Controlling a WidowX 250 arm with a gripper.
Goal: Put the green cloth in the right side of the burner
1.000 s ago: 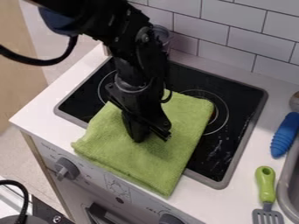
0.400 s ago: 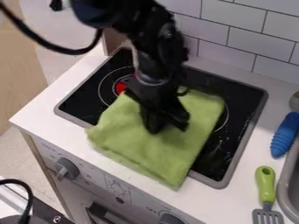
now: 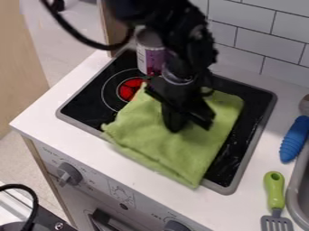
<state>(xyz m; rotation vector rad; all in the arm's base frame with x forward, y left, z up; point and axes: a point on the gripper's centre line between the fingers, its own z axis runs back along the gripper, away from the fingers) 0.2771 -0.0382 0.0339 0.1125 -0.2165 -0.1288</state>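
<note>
1. A kitchen corner, perhaps a mock-up in a robot lab.
2. Centre: a black cooktop [image 3: 83, 107] with ringed burners, set in a white counter [image 3: 42, 106].
3. Lower left and bottom: grey control knobs [image 3: 70, 174] on the front.
4. Upper right: pale wall tiles [image 3: 256, 34].
5. Lower right: a sink's grey rim [image 3: 291, 198], beside a green-handled spatula [image 3: 274, 189].
6. Top: a black robot arm [image 3: 172, 22], the lab sign.

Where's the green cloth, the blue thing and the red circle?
Green cloth [image 3: 187, 155]: camera view, its lower middle.
Blue thing [image 3: 294, 139]: camera view, its right edge.
Red circle [image 3: 128, 89]: camera view, its centre.
</note>
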